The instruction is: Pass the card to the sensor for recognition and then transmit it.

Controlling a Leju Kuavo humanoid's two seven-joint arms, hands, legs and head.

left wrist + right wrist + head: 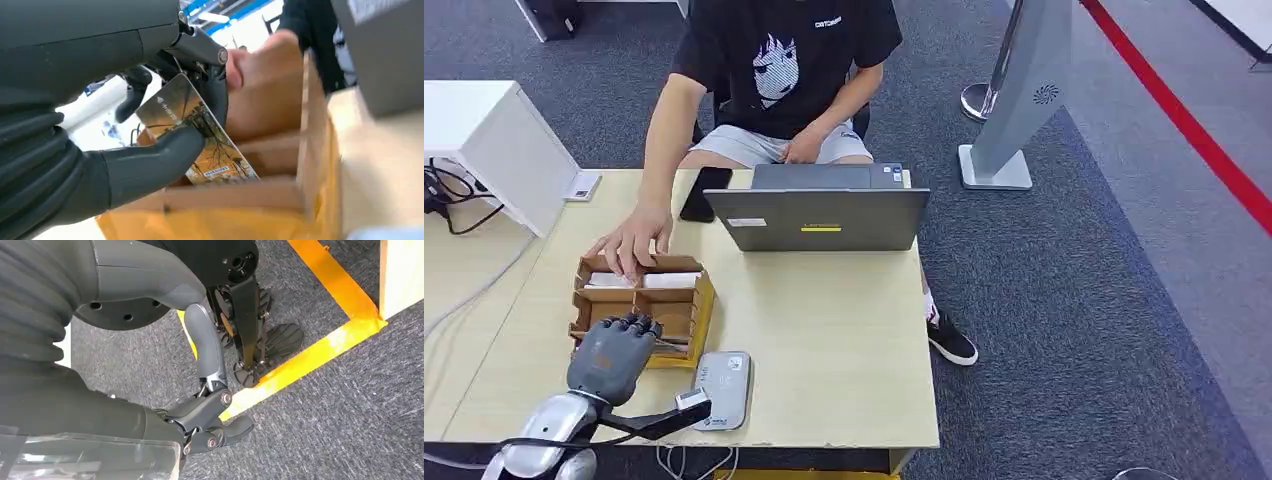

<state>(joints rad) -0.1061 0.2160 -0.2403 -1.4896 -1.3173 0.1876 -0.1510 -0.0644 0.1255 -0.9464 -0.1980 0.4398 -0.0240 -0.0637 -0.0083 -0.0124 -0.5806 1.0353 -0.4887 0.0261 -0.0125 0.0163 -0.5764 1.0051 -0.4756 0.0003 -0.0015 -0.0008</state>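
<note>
– What is the left hand [614, 355] doing?

– It sits over the near part of the wooden box [692, 318] on the table [834, 340]. In the left wrist view the thumb [150, 162] and a dark finger pinch a card [200, 132] between them.

– And the card itself?

– It has a yellow-brown picture of bare trees on it and some white writing near one corner. It stands tilted, its lower part down in a slot of the box, its upper part in the hand.

– The right hand?

– The right hand [210, 390] hangs beside the table over grey carpet [350, 405] and a strip of yellow floor tape [320, 350]. Its fingers are apart and nothing is in them.

– What lies around the box?

– Just beside its near right corner is a flat grey card reader [722, 389], touching or nearly touching it. White cards [670, 281] lie in the far slots. A person's hand [632, 243] rests on the far edge of the box; the person sits across the table. A grey laptop [819, 218] stands open facing them, with a black phone [705, 192] to its left. A white box [494, 145] stands at the table's far left.
</note>
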